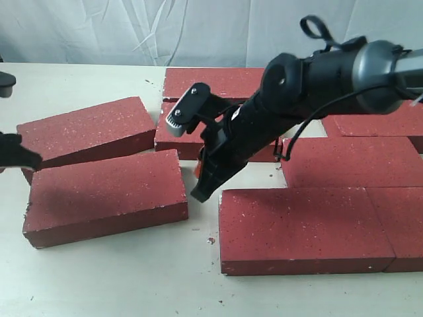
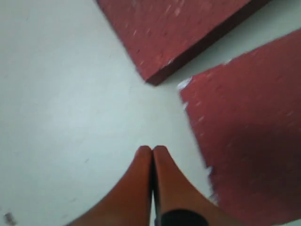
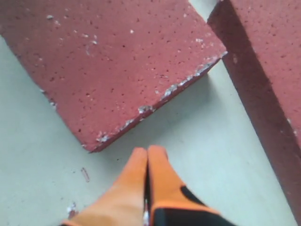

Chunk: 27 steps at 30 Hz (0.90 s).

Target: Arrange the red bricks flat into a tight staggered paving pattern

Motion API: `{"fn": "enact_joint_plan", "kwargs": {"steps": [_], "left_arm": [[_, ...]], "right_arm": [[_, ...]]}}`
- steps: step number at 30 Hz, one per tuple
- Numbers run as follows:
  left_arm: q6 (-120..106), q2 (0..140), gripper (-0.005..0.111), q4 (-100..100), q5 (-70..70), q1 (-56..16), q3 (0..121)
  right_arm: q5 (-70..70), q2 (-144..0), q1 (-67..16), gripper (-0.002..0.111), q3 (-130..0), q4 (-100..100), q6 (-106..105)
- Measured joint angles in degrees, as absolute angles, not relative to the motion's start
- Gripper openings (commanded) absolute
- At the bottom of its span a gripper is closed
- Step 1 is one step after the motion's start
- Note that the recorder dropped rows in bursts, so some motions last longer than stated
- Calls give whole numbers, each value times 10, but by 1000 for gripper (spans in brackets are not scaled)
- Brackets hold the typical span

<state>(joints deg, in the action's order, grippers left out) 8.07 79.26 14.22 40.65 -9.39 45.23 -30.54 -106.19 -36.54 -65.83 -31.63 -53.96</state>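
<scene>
Right wrist view: right claw [image 3: 147,155] pressed together, holding nothing, tip just off the chipped corner of the nearest brick [image 3: 108,61].
Exterior: claw in the gap between loose brick [image 1: 106,195], lower left, and laid red bricks [image 1: 304,228], lower right. My judgement: push low and square, no twisting.

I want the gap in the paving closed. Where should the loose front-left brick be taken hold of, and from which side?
The front-left brick lies flat, so only its top and side faces are free. Probably take it across its narrower width near the right end, coming from above. The right tool, shut, hangs beside that end and must open first.
</scene>
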Motion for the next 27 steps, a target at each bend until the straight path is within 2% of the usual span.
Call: {"fn": "enact_joint_plan", "kwargs": {"steps": [8,11,18,23,27], "left_arm": [[-92,800,0,-74,162,-130,452],[-145,839,0,-104,125,-153,471],[-216,978,0,-111,131,-169,593],[-245,1086,0,-112,226,-172,708],[-256,1144,0,-112,243,-192,766]], "right_arm": [[-400,-945,-283,-1,-658,-300,-539],[-410,-945,-246,-1,-658,-295,-539],[-401,-1005,-220,-1,-660,-287,-564],[-455,-1090,-220,-1,-728,-278,-569],[-483,-1139,-219,-1,-767,-265,-563]]}}
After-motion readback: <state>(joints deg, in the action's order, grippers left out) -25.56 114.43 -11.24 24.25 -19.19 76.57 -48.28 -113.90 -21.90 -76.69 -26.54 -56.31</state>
